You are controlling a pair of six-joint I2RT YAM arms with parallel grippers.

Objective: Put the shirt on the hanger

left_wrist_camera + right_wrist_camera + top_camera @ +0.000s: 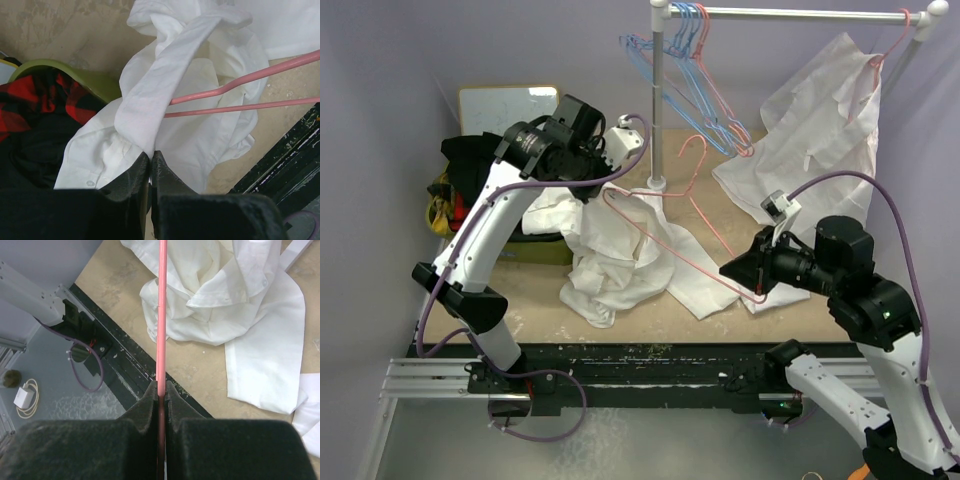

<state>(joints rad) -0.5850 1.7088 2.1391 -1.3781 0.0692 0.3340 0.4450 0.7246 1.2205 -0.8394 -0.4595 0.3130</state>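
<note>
The white shirt (pixel 620 262) lies crumpled on the table's middle, one part lifted up to my left gripper (pixel 603 186). In the left wrist view that gripper (pixel 151 156) is shut on a fold of the shirt (pixel 150 100). The pink hanger (pixel 665 235) slants across the shirt with its hook up. One end sits inside the fabric near my left gripper, where its two bars (pixel 250 80) enter the shirt. My right gripper (pixel 758 293) is shut on the other end, and the hanger's rod (pixel 161 315) runs straight out from between its jaws (pixel 161 386) above the shirt (pixel 210 300).
A rack (pixel 800 13) at the back carries several blue hangers (pixel 670 55) and another white garment (pixel 825 115) on a pink hanger. Its post (pixel 658 100) stands behind the shirt. A green basket (pixel 95 77) at left holds black and red-plaid garments (pixel 30 95).
</note>
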